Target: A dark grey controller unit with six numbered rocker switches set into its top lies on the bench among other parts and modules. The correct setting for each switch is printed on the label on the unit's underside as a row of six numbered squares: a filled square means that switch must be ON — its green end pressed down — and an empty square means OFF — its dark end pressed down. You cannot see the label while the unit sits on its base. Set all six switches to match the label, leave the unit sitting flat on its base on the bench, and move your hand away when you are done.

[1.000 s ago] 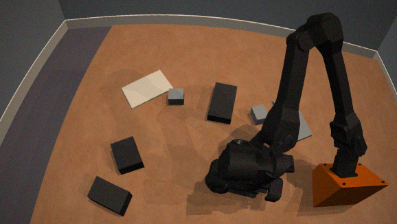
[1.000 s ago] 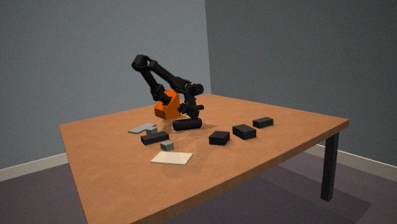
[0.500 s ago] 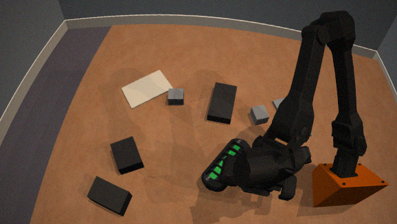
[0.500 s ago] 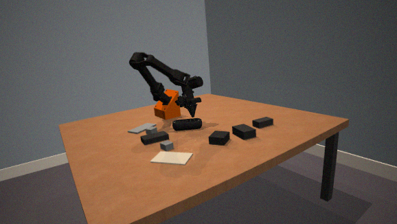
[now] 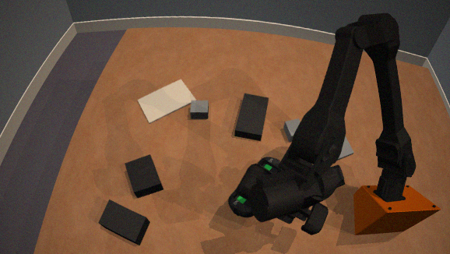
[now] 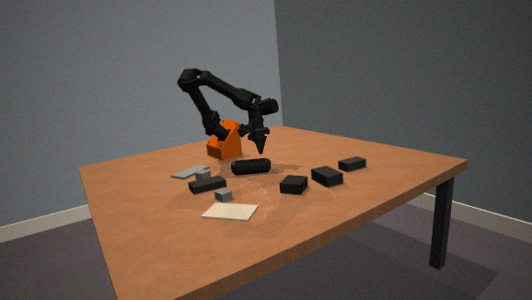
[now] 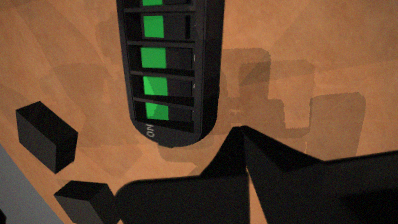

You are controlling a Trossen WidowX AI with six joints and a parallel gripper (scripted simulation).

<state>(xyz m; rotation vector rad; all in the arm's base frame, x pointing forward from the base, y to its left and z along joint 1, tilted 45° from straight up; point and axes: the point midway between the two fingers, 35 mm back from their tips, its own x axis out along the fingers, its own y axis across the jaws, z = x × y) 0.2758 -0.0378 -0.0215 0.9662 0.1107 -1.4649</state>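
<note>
Fingers closed, empty, above controller unit [image 7: 167,75], its long axis running away from them.

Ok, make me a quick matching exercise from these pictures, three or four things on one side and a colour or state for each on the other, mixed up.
Things:
1. gripper
2. controller unit
3. arm's base
4. flat sheet

Descriptions:
A. cream coloured
B. orange
C. shut, holding nothing
D. flat on the bench, switches facing up

Pairs: 1-C, 2-D, 3-B, 4-A
</note>
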